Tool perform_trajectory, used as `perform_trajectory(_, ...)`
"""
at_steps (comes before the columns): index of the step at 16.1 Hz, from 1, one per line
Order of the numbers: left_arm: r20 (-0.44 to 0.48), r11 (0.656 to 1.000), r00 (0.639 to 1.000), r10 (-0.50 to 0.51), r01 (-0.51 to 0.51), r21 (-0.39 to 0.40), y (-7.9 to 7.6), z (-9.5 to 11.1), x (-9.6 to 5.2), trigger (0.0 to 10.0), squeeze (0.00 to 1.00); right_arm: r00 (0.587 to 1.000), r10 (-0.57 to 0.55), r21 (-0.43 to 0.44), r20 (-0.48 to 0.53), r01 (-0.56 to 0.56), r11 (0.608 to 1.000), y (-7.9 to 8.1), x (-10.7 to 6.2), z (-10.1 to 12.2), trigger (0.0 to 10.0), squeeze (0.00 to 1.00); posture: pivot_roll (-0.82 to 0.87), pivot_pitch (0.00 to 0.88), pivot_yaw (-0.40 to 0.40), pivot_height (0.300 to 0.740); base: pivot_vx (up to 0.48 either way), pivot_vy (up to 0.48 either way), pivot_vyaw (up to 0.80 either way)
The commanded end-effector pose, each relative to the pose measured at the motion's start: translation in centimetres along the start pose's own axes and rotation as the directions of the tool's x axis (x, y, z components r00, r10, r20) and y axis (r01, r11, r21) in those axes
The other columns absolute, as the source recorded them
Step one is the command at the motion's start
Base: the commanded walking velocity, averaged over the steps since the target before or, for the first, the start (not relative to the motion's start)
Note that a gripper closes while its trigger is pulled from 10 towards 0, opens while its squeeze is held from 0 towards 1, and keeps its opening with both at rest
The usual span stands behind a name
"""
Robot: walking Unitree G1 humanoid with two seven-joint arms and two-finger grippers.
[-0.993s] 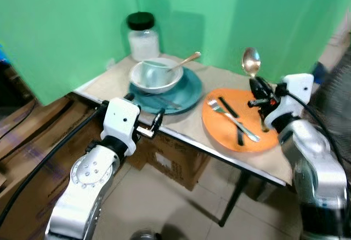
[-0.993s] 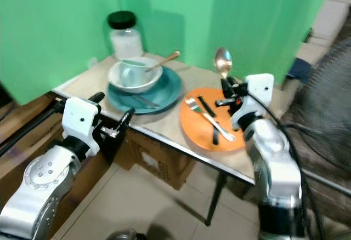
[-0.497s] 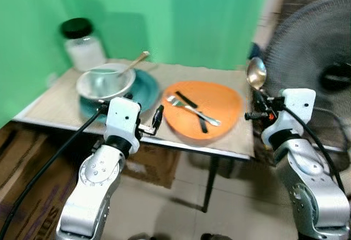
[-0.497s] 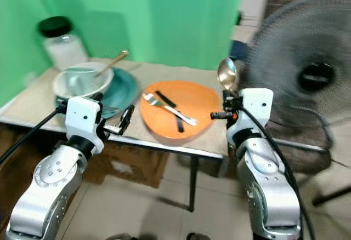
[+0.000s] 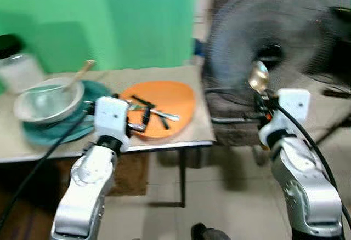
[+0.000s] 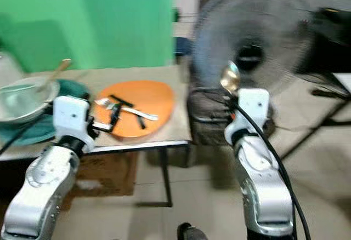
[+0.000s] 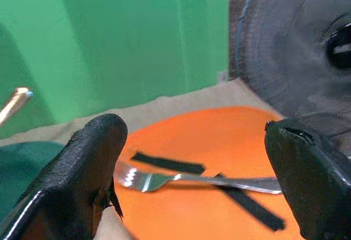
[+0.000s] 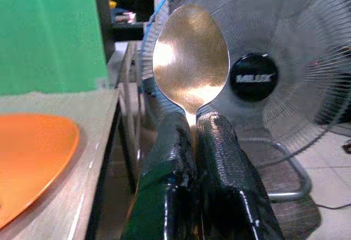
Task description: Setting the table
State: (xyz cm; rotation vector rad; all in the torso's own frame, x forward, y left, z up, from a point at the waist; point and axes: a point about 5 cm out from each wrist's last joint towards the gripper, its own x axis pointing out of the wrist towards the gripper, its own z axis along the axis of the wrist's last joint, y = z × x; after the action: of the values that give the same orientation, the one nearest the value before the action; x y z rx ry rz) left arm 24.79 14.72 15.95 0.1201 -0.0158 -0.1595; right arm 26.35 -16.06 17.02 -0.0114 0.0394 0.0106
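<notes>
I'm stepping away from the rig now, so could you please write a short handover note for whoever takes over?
Right end effector: shut on the spoon, bowl up, off the table's right end, in front of the fan.
Left end effector: open, empty, at the table's front edge, facing the orange plate.
Done: fork on the orange plate across black strips; bowl on the teal plate, a utensil in it.
Left: set the spoon on the table.
</notes>
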Motion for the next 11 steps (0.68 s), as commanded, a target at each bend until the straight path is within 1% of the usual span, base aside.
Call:
perform_trajectory(1,0.027,0.999,0.999,0.032,-0.032,0.010,0.3,0.1,-0.1,10.0,0.00,1.000,0.005,-0.007,-0.005,-0.005,1.000,0.1,0.2,0.0,10.0,0.00,0.07,0.000,0.028,0.740,0.000,0.000,-0.80)
perform_trajectory(3,0.014,0.999,0.999,0.035,-0.036,0.037,0.4,0.0,0.1,10.0,0.00,1.000,-0.007,-0.012,-0.027,0.006,1.000,0.1,0.2,-0.4,10.0,0.00,0.07,0.000,0.017,0.740,0.000,0.000,-0.80)
perform_trajectory(5,0.029,0.998,0.998,0.047,-0.048,0.047,0.5,0.3,0.3,10.0,0.00,0.999,0.009,-0.003,-0.038,-0.010,1.000,0.4,0.4,-0.3,10.0,0.00,0.07,0.000,0.019,0.740,0.000,0.000,-0.80)
perform_trajectory(6,0.031,0.997,0.998,0.049,-0.051,0.064,0.4,0.1,0.3,10.0,0.00,0.999,0.021,-0.017,-0.047,-0.022,1.000,0.6,0.4,-0.5,10.0,0.00,0.07,0.000,0.019,0.740,0.000,0.000,-0.80)
perform_trajectory(8,0.022,0.997,0.999,0.046,-0.047,0.061,0.2,-0.3,0.1,10.0,0.00,0.998,0.016,-0.023,-0.055,-0.017,1.000,0.5,0.3,-0.7,10.0,0.00,0.07,0.000,0.020,0.740,0.000,0.000,-0.80)
perform_trajectory(11,0.040,0.997,0.999,0.037,-0.040,0.071,0.2,0.0,0.3,10.0,0.00,0.997,-0.007,-0.008,-0.079,0.006,1.000,0.2,0.1,-1.0,10.0,0.00,0.07,0.000,0.028,0.740,0.000,0.000,-0.80)
